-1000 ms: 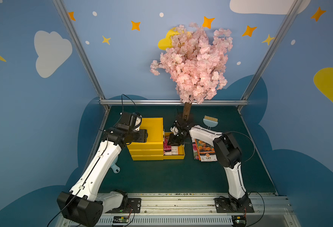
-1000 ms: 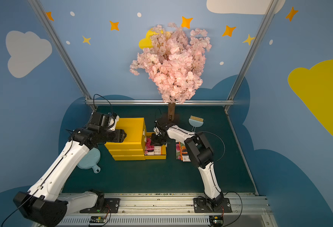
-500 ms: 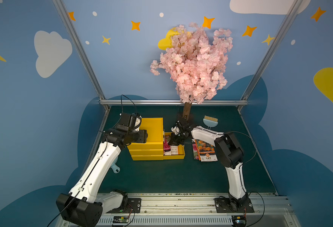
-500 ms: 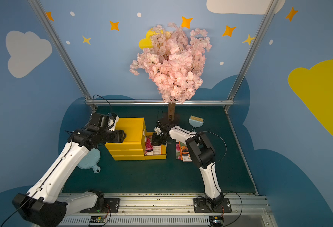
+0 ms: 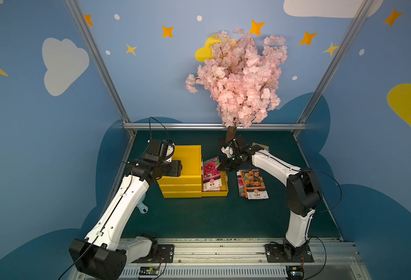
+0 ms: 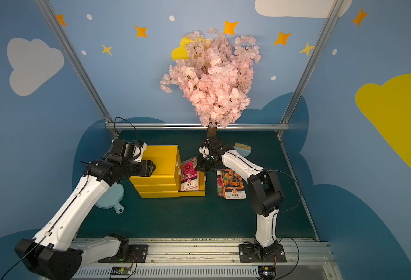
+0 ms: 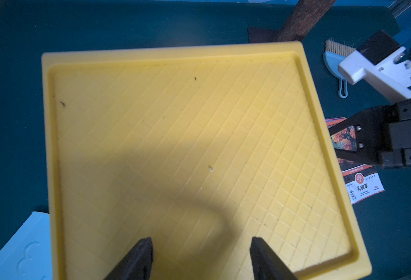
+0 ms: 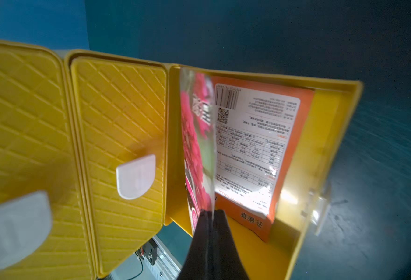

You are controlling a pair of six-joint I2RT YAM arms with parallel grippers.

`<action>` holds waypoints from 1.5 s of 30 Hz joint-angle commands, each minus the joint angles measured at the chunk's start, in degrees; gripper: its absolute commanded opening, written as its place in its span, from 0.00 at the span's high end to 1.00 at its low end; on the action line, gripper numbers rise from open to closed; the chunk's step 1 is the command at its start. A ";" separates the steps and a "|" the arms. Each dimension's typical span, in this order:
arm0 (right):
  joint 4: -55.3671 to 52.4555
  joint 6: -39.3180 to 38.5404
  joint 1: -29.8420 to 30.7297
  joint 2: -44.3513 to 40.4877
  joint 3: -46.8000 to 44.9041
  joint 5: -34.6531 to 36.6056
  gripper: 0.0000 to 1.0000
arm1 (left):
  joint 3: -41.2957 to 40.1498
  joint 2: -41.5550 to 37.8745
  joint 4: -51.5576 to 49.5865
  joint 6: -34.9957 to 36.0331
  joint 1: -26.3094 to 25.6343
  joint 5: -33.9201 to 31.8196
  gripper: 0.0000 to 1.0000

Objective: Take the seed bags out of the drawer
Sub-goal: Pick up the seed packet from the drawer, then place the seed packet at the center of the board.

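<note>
Grips glossy pink-flowered seed packet (image 5: 210, 171), tilted in yellow plastic drawer (image 5: 225, 191), with right tool (image 8: 210, 213). Holds left tool (image 7: 199, 242) apart.

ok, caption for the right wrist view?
Right tool pinches a pink-flower seed bag; an orange-backed bag lies in the open drawer.

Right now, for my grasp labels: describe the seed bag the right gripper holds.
Find the yellow drawer cube and its one pulled-out drawer. The right gripper pinches the tilted bag with pink flowers, unlike the orange text-side-up bag lying flat beneath it.
</note>
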 commanded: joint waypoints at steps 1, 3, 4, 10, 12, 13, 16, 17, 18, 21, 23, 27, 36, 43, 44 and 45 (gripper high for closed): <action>-4.77 -4.51 -2.61 -4.27 -2.28 -0.99 1.00 | -0.86 0.15 -6.22 -0.48 0.26 0.72 0.32; -6.15 -6.23 -4.59 -6.62 -3.79 -1.65 1.00 | -0.75 0.22 -6.11 -0.52 0.31 0.88 0.32; -6.78 -6.92 -5.51 -7.76 -4.53 -1.91 1.00 | -0.63 0.25 -6.13 -0.55 0.26 0.95 0.32; -8.99 -11.33 -13.58 -16.00 -10.63 -4.37 1.00 | 0.19 0.71 -5.93 -0.47 0.26 1.41 0.32; -9.00 -12.38 -17.45 -18.68 -12.87 -5.88 1.00 | 0.37 0.82 -5.95 -0.36 0.26 1.58 0.32; -9.08 -12.86 -19.01 -19.66 -13.62 -6.36 1.00 | 0.50 0.85 -5.92 -0.22 0.26 1.59 0.32; -10.06 -14.69 -23.88 -21.38 -15.07 -7.61 1.00 | 0.70 1.22 -5.84 0.00 0.27 1.83 0.32; -10.62 -15.48 -25.22 -21.28 -15.23 -7.71 1.00 | 0.81 1.27 -5.81 0.01 0.26 2.01 0.32; -11.37 -16.29 -26.26 -20.87 -15.31 -7.57 1.00 | 0.90 1.50 -5.84 0.10 0.26 2.16 0.32; -13.56 -18.65 -28.28 -18.57 -15.10 -6.66 1.00 | 1.23 1.95 -5.74 0.39 0.26 2.63 0.32; -14.31 -19.85 -29.06 -16.68 -15.10 -6.28 1.00 | 1.34 2.20 -5.42 0.48 0.27 3.05 0.32; -15.41 -20.99 -29.78 -13.43 -15.01 -4.16 1.00 | 1.69 2.82 -5.22 0.59 0.26 3.43 0.32; -17.44 -19.61 -29.43 -10.16 -14.17 9.40 0.94 | 1.52 3.07 -4.69 0.88 0.24 3.61 0.32; -17.22 -17.33 -27.99 -11.75 -13.85 19.89 0.62 | 0.17 2.66 -3.92 0.34 0.26 3.79 0.32; -17.22 -16.99 -27.38 -12.27 -13.74 21.45 0.60 | -0.07 2.61 -3.90 0.22 0.29 3.70 0.32; -17.22 -16.62 -26.66 -12.71 -13.65 22.74 0.59 | -0.20 2.50 -3.75 0.21 0.25 3.62 0.32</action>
